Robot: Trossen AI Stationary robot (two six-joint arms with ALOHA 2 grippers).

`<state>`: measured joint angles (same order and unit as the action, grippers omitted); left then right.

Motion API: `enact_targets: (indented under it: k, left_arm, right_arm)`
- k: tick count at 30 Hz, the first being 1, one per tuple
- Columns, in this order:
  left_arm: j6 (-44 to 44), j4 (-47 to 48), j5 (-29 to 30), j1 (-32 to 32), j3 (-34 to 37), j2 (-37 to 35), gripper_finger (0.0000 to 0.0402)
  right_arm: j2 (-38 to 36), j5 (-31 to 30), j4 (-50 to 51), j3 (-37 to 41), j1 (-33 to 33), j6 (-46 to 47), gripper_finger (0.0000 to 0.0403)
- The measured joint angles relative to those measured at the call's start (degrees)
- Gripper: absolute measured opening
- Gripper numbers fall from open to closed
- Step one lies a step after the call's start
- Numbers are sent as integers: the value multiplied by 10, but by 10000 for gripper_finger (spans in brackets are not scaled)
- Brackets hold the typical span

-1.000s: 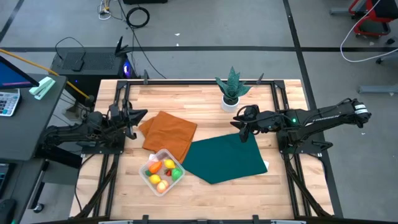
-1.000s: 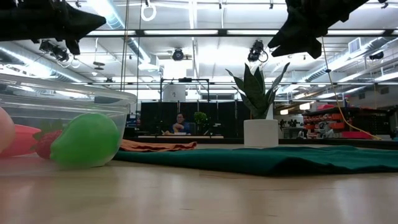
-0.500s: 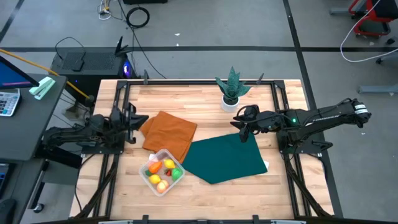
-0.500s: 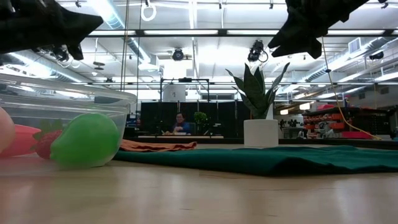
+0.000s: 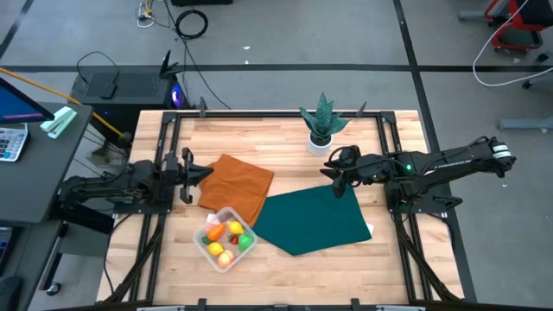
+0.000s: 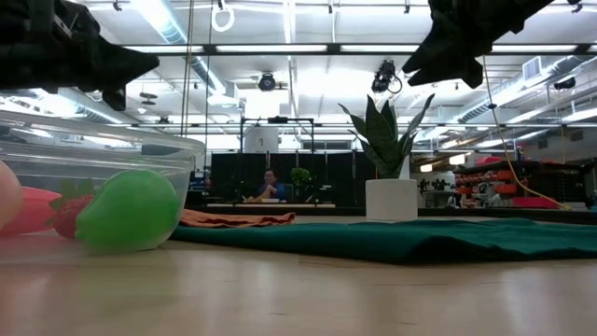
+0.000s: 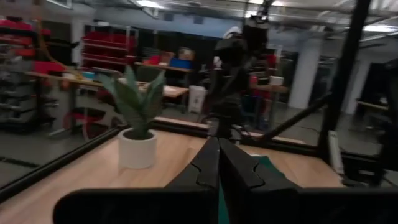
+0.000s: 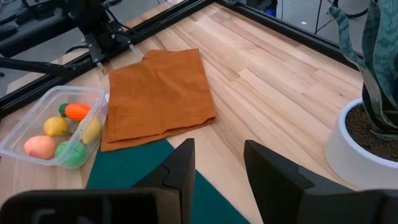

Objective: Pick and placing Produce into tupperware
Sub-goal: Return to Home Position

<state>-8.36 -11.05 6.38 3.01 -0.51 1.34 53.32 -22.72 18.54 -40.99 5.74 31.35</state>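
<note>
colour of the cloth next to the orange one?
Dark green cloth; clearest in the high view.

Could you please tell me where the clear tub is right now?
In the high view, the clear tub sits on the left-arm side of the table, near the front edge, in front of the orange cloth and beside the green cloth.
</note>
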Motion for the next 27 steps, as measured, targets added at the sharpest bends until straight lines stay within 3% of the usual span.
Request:
enact_targets:
  k: [4,9,16,20,27]
  left_arm:
    - [-3,18,1,0,0,0,5]
    - [-35,95,-43,0,0,0,16]
    - [-32,100,-47,1,0,1,12]
    - [-81,101,-46,1,0,2,10]
    - [-120,103,-47,1,0,14,38]
  right_arm:
    - [0,0,3,0,0,0,105]
    - [0,0,16,0,0,0,105]
    - [0,0,17,0,0,0,105]
    - [0,0,17,0,0,0,105]
    - [-7,1,16,0,0,28,105]
